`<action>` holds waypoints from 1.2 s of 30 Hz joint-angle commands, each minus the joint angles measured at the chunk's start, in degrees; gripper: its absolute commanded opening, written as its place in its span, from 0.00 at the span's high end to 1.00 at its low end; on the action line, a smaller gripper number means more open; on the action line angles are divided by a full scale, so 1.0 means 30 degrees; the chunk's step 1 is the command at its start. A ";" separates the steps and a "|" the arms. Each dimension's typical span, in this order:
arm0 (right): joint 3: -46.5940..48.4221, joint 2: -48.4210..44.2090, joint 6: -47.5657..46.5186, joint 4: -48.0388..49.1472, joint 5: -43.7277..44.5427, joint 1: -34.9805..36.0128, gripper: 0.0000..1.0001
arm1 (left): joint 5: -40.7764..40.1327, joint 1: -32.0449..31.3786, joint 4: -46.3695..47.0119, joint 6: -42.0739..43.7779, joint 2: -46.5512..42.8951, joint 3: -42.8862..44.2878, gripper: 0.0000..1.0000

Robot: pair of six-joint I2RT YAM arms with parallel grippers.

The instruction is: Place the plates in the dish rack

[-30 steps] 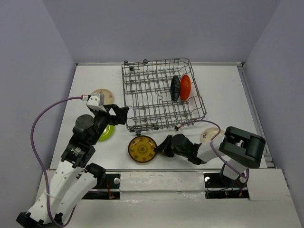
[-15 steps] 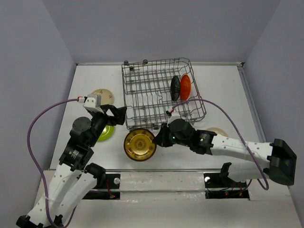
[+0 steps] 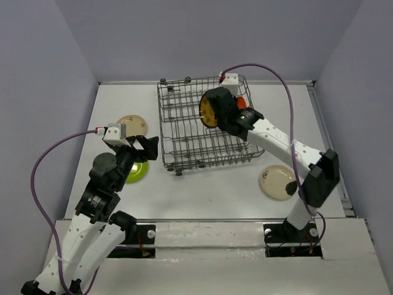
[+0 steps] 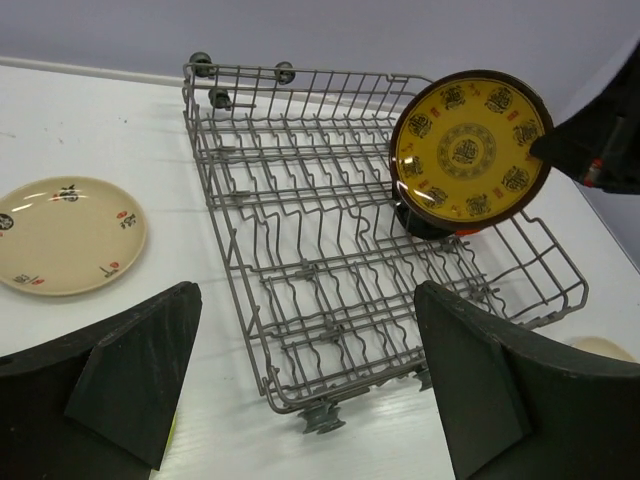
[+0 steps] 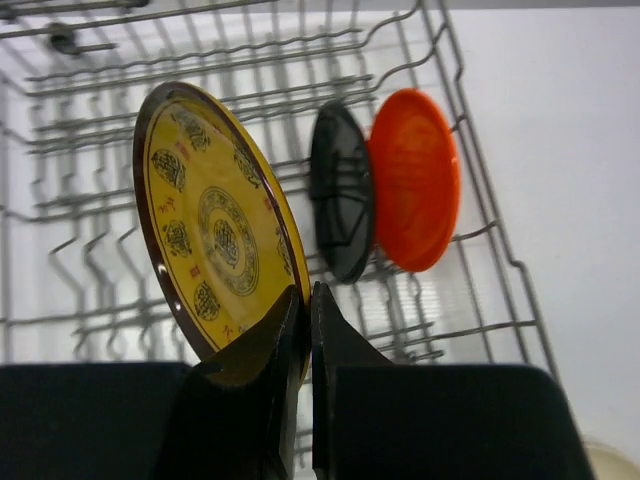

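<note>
Right, the brown round plate with yellow pattern (image 5: 215,240) is off the white table (image 3: 215,190); a second ago it lay flat just in front of the grey metal wire dish rack (image 3: 184,129) with the right gripper (image 5: 307,295) closing on its rim; half a second ago it was lifted at the rack's near edge; now it's carried edge-up over the rack's far-right section.

Right claw is pinched tight on the plate's lower rim, fingers almost meeting with the rim between them; it's a thin grip, so I'd watch for slip or swing. The plate hangs just left of the black round plate (image 5: 340,200) and orange round plate (image 5: 415,180), both already upright in the tines. The held plate isn't seated yet; can't tell whether it touches the wire.

Left gripper (image 4: 300,370) is spread wide and holds nothing; it's parked off the rack's near-left corner, close to the lime green round plate (image 3: 136,172), and has barely shifted over the second.

Meaning: two loaded, third about to be slotted; three remain on the table — the lime green one, a cream round plate with dark and red marks (image 4: 65,235) left of the rack, and a second cream round plate (image 3: 277,182) off its right front.

Next move, my guess: lower it into the slot beside the black one, keep it parallel, release only once the tines carry it.
</note>
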 commanded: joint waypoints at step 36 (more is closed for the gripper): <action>1.4272 1.4251 -0.3045 -0.7844 0.4728 -0.1228 0.93 | -0.0391 -0.1140 0.0454 -0.0037 -0.0744 0.0475 0.01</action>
